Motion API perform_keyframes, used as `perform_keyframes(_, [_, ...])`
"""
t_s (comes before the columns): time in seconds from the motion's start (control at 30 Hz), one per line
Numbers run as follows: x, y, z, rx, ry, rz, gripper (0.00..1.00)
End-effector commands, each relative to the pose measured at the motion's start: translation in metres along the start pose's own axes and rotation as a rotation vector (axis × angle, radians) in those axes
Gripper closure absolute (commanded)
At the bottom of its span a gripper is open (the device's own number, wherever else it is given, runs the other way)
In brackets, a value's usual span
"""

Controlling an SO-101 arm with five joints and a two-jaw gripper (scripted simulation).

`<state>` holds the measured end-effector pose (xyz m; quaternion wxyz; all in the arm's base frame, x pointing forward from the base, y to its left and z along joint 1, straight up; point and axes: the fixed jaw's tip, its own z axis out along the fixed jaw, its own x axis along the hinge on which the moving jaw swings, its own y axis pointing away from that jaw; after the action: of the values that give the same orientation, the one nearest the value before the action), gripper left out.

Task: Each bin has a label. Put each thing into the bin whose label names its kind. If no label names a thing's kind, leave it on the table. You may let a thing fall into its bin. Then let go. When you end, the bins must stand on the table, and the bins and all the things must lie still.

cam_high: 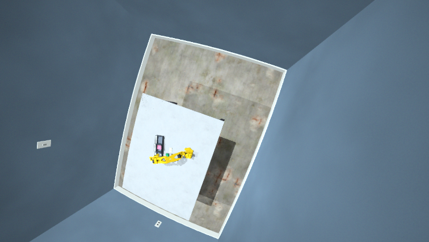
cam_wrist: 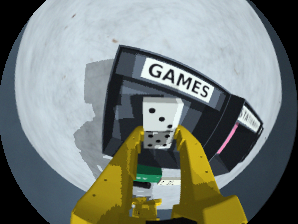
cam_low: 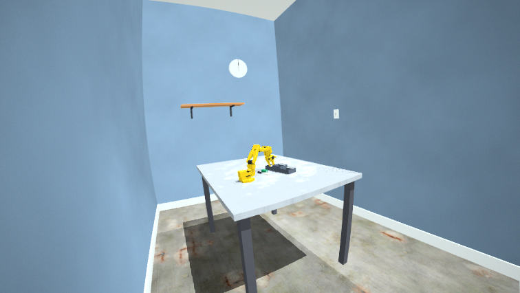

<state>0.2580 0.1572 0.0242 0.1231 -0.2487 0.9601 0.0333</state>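
- Jaws stand narrow and clamped on a white die (cam_wrist: 158, 121) with black pips; the gripper (cam_wrist: 160, 145) pinches its lower half, so the upper half juts out past the yellow fingers. Judgement: gripping low leaves the die free to fall away cleanly once released.
- Tucked back between the jaws, toward the wrist, a small green thing (cam_wrist: 148, 176) shows; I cannot tell what it is or whether it lies on the table below.
- Directly beyond the die's far end sits the dark bin (cam_wrist: 127, 96) whose white label reads GAMES (cam_wrist: 177, 80). The die hangs over this bin's open compartment, apart from its walls. Judgement: held here because a die counts as a game piece; this is the drop position.
- Further off to the jaws' right, touching the GAMES bin, is a second bin (cam_wrist: 236, 129) with a pink edge visible; its label is too oblique to read.
- Beyond both bins lies the pale table top (cam_wrist: 80, 43).
- Judgement: next step is opening the jaws; risk is the die clipping the bin rim.
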Motion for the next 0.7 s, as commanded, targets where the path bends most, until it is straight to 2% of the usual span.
perform_keyframes(0.0, [-0.0124,0.0022,-0.0155,-0.004,-0.080,0.001,1.00])
perform_keyframes(0.33, [-0.0124,0.0022,-0.0154,-0.004,-0.080,0.001,0.99])
perform_keyframes(0.67, [-0.0124,0.0022,-0.0154,-0.004,-0.080,0.001,0.88])
